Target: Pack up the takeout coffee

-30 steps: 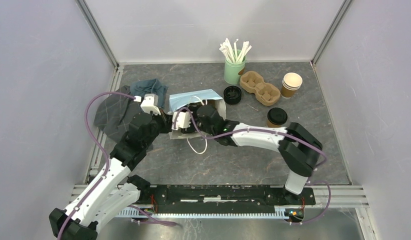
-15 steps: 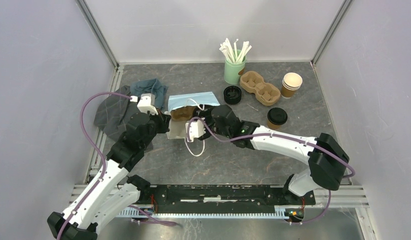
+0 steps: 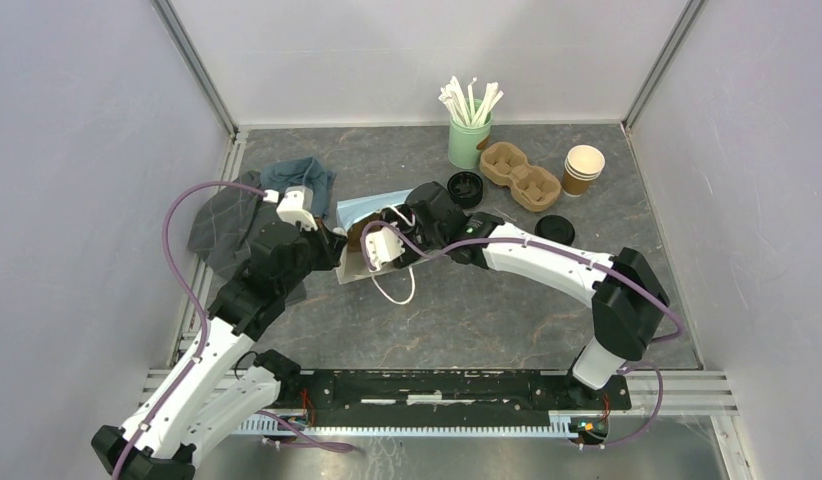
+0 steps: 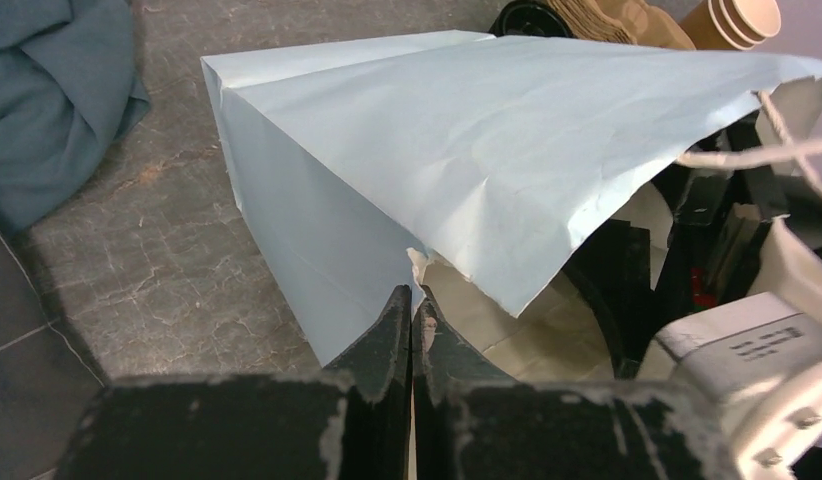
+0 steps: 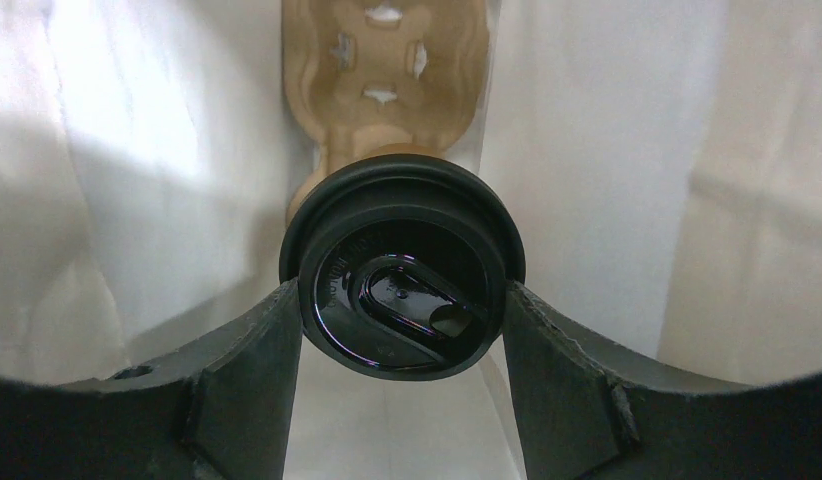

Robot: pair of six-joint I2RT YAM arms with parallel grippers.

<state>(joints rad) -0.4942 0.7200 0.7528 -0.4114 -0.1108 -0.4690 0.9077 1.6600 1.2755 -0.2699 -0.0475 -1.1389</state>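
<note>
Right gripper [image 5: 400, 300] advanced into bag [image 4: 467, 130], apparently clamping lidded cup [image 5: 402, 240]; left gripper [image 4: 412, 320] pinches bag edge. Crushable: grip on lid's sides.

The right pincer [image 5: 402, 298] grips a black-lidded cup [image 5: 402, 255] inside a white bag [image 5: 607, 150].

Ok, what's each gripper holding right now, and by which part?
Left gripper pinches the light-blue paper bag by the rim of its open mouth. Right gripper clamps the brown kraft-paper cup with round black plastic lid by opposite sides of the lid.
</note>
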